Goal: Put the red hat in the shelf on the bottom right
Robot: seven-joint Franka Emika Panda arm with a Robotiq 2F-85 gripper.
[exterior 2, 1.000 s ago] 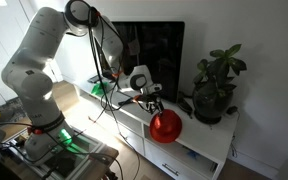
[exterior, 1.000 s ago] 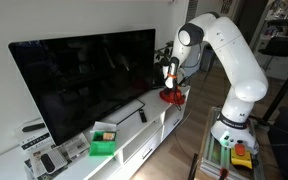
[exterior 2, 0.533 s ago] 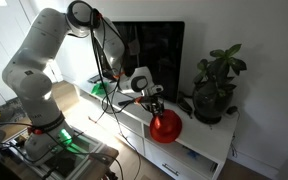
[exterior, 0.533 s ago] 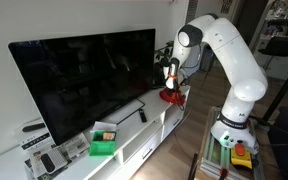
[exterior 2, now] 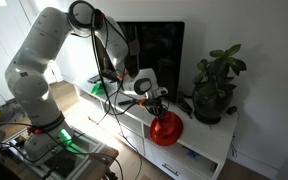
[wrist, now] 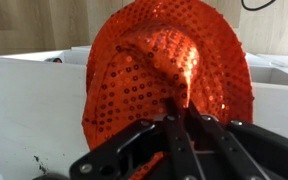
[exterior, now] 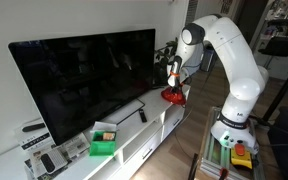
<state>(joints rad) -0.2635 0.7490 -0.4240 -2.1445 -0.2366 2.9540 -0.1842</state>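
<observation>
While your gripper (wrist: 184,125) closes on a crown fold, the red hat (exterior 2: 165,130) still rests on the cabinet's (exterior 2: 206,148) front edge near the plant (exterior 2: 216,85) corner. That doesn't look like clearance for dropping to the shelf, which I can't make out.

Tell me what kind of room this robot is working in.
Most likely a living room in a home: a large flat TV stands on a long, low white cabinet, with a potted plant beside the TV.
</observation>
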